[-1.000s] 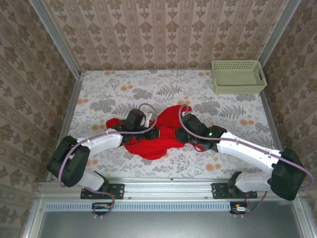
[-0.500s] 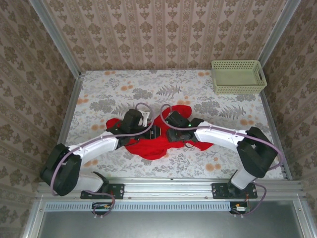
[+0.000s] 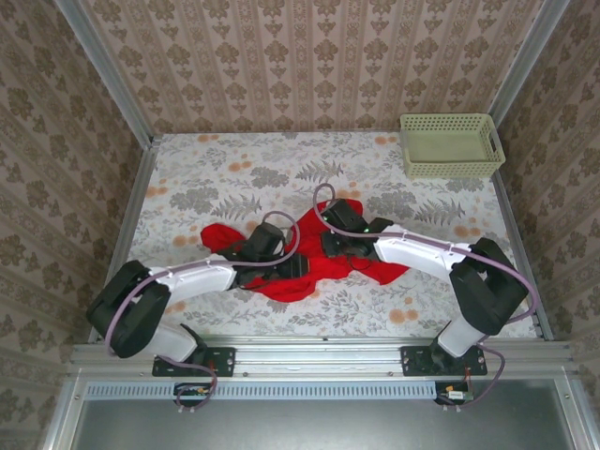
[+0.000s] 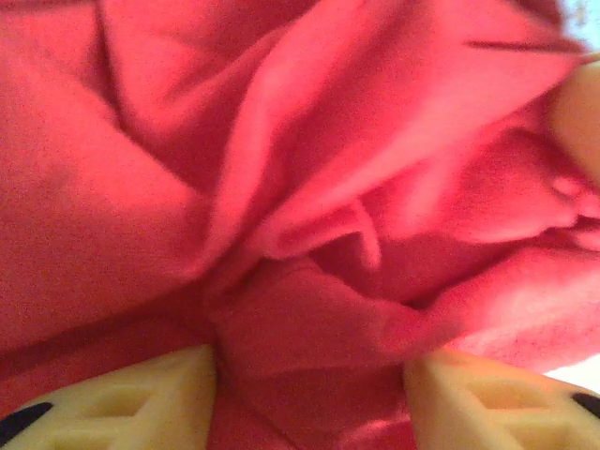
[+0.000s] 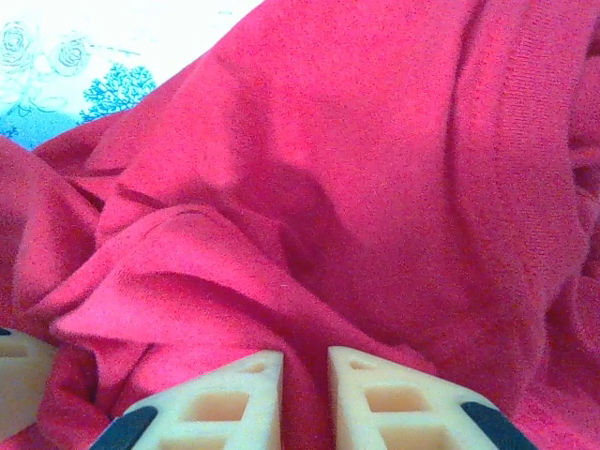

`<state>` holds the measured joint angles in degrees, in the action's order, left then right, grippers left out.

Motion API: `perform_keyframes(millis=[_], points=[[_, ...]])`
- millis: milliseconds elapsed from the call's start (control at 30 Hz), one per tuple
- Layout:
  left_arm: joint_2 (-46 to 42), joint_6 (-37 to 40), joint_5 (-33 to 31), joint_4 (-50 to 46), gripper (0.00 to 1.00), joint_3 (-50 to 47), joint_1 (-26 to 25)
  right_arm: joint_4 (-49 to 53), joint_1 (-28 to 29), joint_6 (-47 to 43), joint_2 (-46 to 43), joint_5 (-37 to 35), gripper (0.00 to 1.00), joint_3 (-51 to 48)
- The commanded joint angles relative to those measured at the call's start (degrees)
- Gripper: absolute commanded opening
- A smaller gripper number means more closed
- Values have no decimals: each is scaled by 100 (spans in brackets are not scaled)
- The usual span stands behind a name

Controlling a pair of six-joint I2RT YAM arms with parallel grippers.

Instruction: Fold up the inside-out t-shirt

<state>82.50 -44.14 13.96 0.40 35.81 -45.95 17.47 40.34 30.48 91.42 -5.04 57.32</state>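
Directly under the left pincer (image 4: 309,366) and right pincer (image 5: 305,361), the inside-out t-shirt (image 3: 291,281) lies crumpled on the floral surface (image 3: 206,169); the left's jaws stand apart over the cloth, not yet gripping it, the right's are slightly open above it, holding nothing. Judging from that, each may catch several layers, so a pull could twist the heap or let a thin fold slip free instead of spreading it. Well beyond the right pincer, off to its right, the pale green basket (image 3: 450,120) holds nothing.
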Motion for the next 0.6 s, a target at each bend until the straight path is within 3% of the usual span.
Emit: perform_keyframes(millis=[0, 133, 200, 367, 567], points=[[4, -71, -209, 107, 48, 78, -340, 75, -158, 66, -339, 35, 23, -183], [-45, -20, -370, 206, 32, -219, -769, 185, -168, -116, -591, 4, 25, -398], [-95, -45, -466, 288, 29, -390, -927, 322, -72, -198, -834, -60, 28, -494], [-307, -53, -678, 321, 28, -597, -1065, 843, 551, -390, -1609, -227, 37, -532], [-393, 59, -763, 347, 29, -542, -1065, 1230, 1126, -205, -1499, -124, 37, -280]])
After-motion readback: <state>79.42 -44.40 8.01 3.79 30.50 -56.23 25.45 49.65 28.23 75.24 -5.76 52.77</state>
